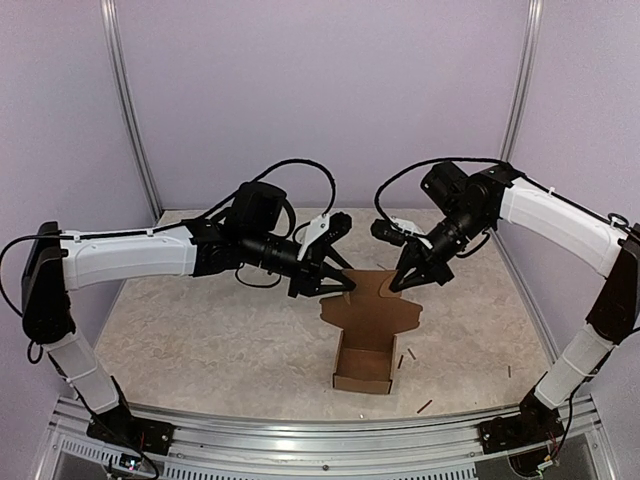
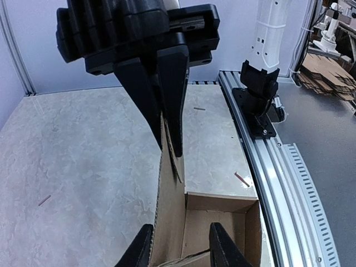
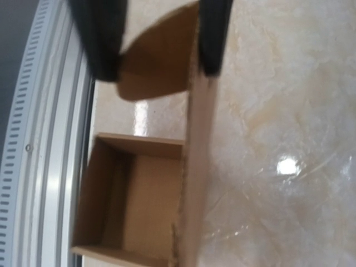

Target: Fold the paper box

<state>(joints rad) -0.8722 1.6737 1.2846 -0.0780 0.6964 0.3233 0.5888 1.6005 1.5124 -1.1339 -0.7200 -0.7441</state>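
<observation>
Paper box point(image 1: 365, 365) is seen ctr-near on worktop point(image 1: 200, 340), tray open upward, lid flap point(image 1: 372, 305) stood up at its far side. Flap's far-right corner is pinched by R claw point(image 1: 402, 283), closed on the cardboard. Far-left corner is straddled by L claw point(image 1: 346, 284), fingers point(image 2: 143, 247) apart, w/ a gap on one side.

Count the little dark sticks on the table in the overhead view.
4. Two sticks lie just right of the paper box, one near the front rail, one farther right. Others may be hidden under the cardboard.
</observation>
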